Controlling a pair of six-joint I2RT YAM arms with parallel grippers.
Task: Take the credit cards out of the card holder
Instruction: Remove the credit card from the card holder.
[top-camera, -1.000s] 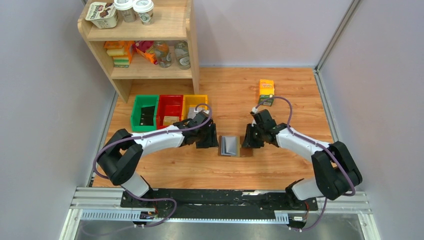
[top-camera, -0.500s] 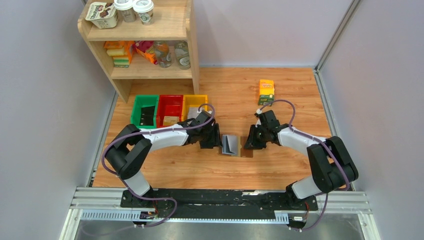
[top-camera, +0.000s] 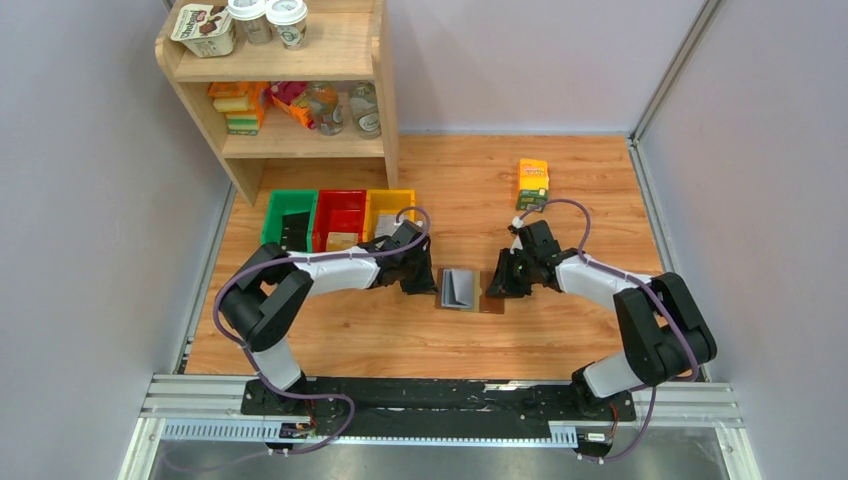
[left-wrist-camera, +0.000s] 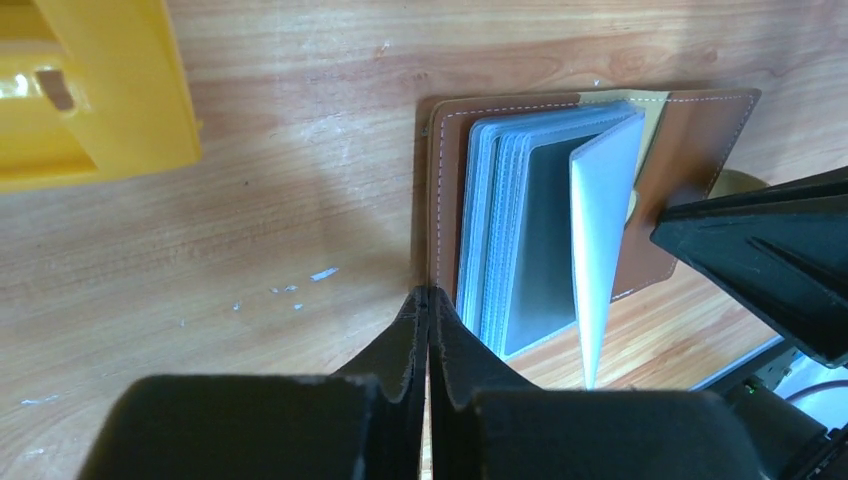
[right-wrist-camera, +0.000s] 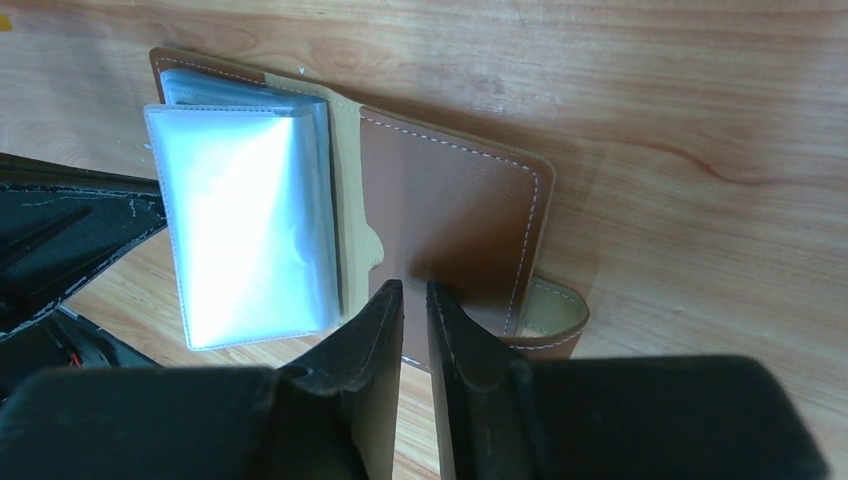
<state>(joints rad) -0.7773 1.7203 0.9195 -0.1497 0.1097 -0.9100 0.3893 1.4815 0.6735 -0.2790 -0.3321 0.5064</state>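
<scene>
— Leather card holder lies open mid-frame on the table; left pincer sits shut on nothing at its edge.
— Right pincer, barely parted and empty, should pin it flat.

Bright, even light falls from overhead in the top view, so the desk shows clean grain and only short, soft shadows lie under the arms. In the left wrist view the left claw is a dark, soft-edged mass, out of focus. The wood just beyond its tips is crisp, and a narrow dark shadow hugs the edge of the card holder nearest those tips. In the right wrist view the right claw is likewise dim and blurred. A clear sleeve beside its tips glares nearly white, and a soft shadow spreads over the wood past the holder's cover.
</scene>
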